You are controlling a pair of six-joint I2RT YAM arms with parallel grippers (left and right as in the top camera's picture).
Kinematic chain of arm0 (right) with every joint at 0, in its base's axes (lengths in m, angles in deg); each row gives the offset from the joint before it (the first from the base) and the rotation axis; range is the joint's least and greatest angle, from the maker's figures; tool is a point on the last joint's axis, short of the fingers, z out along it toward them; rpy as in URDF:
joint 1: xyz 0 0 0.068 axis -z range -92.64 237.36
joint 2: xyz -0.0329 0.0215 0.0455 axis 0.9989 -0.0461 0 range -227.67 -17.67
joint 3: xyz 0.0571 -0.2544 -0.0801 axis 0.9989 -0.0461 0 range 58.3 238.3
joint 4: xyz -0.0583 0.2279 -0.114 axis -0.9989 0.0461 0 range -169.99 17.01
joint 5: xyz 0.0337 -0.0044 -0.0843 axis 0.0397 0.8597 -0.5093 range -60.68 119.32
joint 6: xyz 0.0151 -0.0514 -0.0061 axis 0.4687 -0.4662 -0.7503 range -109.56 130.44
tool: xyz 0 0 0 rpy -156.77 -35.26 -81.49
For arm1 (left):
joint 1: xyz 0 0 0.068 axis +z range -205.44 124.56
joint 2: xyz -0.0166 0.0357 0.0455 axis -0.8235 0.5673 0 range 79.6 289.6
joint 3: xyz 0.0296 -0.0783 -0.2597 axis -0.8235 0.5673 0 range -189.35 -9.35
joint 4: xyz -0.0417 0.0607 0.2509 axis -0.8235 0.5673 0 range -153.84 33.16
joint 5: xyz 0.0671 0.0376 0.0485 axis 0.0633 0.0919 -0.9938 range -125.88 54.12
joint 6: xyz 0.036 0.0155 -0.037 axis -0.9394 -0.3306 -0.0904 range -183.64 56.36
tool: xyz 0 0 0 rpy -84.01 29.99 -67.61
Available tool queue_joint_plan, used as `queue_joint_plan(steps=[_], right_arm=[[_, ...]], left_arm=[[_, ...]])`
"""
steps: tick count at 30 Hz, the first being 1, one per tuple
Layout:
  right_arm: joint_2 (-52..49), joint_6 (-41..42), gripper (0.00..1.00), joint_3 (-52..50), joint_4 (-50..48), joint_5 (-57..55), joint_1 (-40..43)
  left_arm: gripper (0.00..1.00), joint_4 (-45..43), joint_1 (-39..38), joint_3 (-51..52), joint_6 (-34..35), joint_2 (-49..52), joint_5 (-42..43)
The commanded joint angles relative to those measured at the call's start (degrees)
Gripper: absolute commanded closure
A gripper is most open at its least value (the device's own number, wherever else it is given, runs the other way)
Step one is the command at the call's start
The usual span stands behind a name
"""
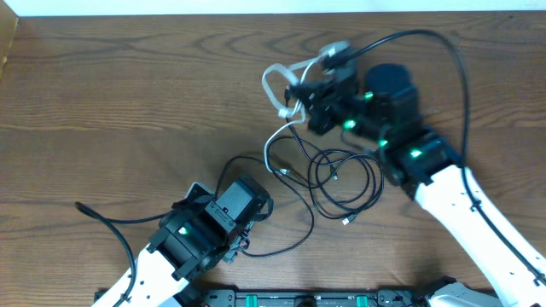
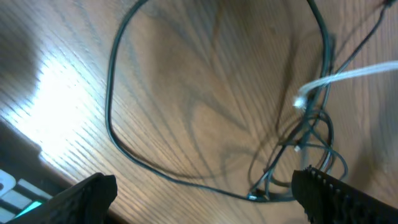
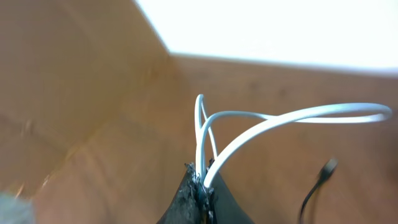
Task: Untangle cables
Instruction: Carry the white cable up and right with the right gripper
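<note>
Right gripper: we log it clamped on the white cable | left gripper: spread wide, empty, over black cables on table

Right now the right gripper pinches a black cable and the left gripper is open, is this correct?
Not quite: the right wrist view shows the right gripper pinching the white cable, not a black one. The left gripper is open.

This looks like a robotics lab bench, not a home or shop. A left arm and a right arm, both lit with green status lights, stand at a plain wood-grain table. A black equipment rail runs along its near edge.
</note>
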Motion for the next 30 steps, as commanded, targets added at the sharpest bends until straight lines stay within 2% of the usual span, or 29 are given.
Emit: queue_joint_plan(steps=[1, 4, 8, 10, 13, 17, 21, 24, 26, 30], right_arm=[[2.7, 1.4, 0.99, 0.8, -4.6, 2.7, 5.2], [3.9, 5.6, 0.99, 0.8, -11.0, 11.1, 10.8], [4.1, 19.2, 0.99, 0.8, -23.1, 27.1, 17.3], [4.1, 26.4, 0.99, 0.8, -24.7, 29.7, 18.5], [3.9, 28.8, 0.99, 0.8, -24.5, 30.0, 18.1], [3.6, 20.5, 0.99, 0.8, -24.5, 29.7, 17.1], [3.3, 18.0, 0.99, 0.8, -24.8, 29.7, 14.2], [3.3, 5.3, 0.99, 0.8, -23.5, 29.5, 12.5], [3.3, -1.4, 0.99, 0.8, -20.0, 26.3, 12.3], [3.3, -6.6, 0.99, 0.8, -11.5, 14.1, 12.7]], left_arm=[[0.04, 0.7, 0.3, -1.0, -0.6, -0.3, -1.0], [0.04, 0.7, 0.3, -1.0, -0.5, -0.3, -1.0], [0.04, 0.7, 0.3, -1.0, -0.5, -0.3, -1.0], [0.04, 0.7, 0.3, -1.0, -0.5, -0.3, -1.0], [0.04, 0.7, 0.3, -1.0, -0.5, -0.3, -1.0], [0.04, 0.7, 0.3, -1.0, -0.5, -0.3, -1.0], [0.04, 0.7, 0.3, -1.0, -0.5, -0.3, -1.0], [0.04, 0.7, 0.3, -1.0, -0.5, -0.3, -1.0], [0.04, 0.7, 0.3, -1.0, -0.6, -0.3, -1.0], [0.04, 0.7, 0.3, -1.0, -0.5, -0.3, -1.0]])
